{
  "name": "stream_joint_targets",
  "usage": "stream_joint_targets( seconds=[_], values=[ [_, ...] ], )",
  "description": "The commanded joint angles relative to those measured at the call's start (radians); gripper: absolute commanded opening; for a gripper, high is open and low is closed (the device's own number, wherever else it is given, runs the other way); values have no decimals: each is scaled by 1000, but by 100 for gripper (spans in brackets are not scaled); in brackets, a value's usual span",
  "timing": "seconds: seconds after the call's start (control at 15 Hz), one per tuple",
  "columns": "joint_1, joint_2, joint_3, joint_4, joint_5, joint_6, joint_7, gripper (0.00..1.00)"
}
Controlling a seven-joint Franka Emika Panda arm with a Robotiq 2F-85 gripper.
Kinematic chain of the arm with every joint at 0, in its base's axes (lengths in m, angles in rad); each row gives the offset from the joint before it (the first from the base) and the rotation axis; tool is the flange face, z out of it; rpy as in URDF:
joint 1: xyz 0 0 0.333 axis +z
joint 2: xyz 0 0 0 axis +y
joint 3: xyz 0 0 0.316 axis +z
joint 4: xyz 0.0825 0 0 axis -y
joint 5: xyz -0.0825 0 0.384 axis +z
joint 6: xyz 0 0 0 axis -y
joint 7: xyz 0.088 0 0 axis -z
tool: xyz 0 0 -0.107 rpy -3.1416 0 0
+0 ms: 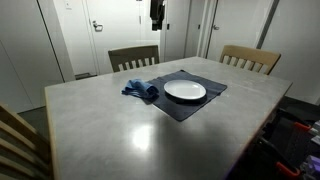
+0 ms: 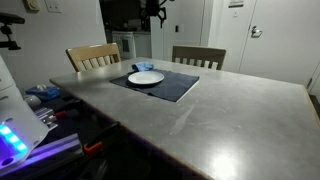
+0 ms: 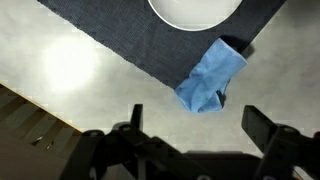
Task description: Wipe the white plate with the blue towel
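A large pale grey counter (image 1: 120, 130) with a glossy top that reflects light fills a room with white doors (image 1: 100, 30). Two wooden chairs (image 1: 250, 58) stand at its far side. A dark square mat (image 1: 190, 108) lies on the counter, and the white plate (image 1: 185, 91) sits on the mat. The blue towel (image 1: 141, 90) lies crumpled over the mat's edge, partly on bare counter, near the plate but apart from it. The end effector (image 3: 197, 120) hangs high above the towel, jaws spread wide and holding nothing.

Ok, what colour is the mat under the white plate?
The mat is a plain dark navy-grey, best seen in the wrist view.
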Motion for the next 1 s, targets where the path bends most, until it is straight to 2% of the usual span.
stream_joint_targets(
  seconds=[0.0, 0.4, 0.47, 0.53, 0.93],
  values=[
    [-8, 81, 22, 74, 31, 14, 28, 100],
    [-27, 206, 60, 188, 106, -7, 4, 100],
    [-32, 206, 63, 195, 115, -12, 0, 100],
    [-10, 176, 47, 141, 80, 12, 31, 100],
    [-10, 202, 47, 176, 92, 18, 52, 100]
  ],
)
